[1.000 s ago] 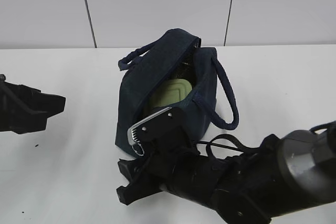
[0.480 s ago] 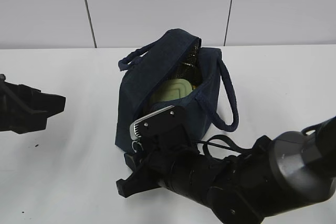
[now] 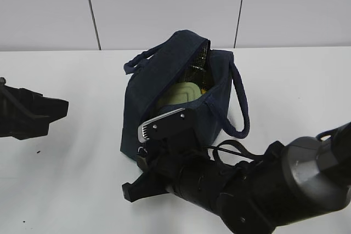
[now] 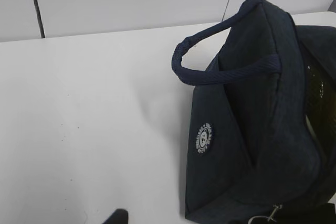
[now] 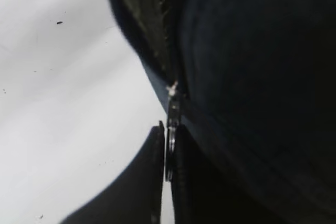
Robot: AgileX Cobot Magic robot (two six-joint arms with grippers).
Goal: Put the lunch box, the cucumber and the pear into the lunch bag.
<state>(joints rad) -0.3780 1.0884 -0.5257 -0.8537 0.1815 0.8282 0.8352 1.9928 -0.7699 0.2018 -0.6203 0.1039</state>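
Observation:
The navy lunch bag (image 3: 164, 75) stands open mid-table and also fills the right of the left wrist view (image 4: 252, 129). The lunch box's pale green lid (image 3: 181, 96) shows inside it. A small yellowish patch (image 3: 201, 87) next to the lid may be the pear. The cucumber is hidden. My right gripper (image 3: 143, 160) is at the bag's near end. In the right wrist view it (image 5: 168, 156) is shut on the metal ring pull (image 5: 169, 148) of the zipper. My left gripper (image 3: 55, 108) hangs to the bag's left, apart from it, with one fingertip (image 4: 116, 216) showing off-centre.
The bag's two looped handles (image 3: 238, 102) hang out to either side. A black cable (image 3: 230, 149) loops off my right arm near the bag's right side. White table (image 3: 71, 179) lies round the bag, with a white wall behind.
My right gripper, shut on the ring pull, has shifted slightly up towards the bag's near end. The bag's mouth looks a little wider. The left arm has not moved.

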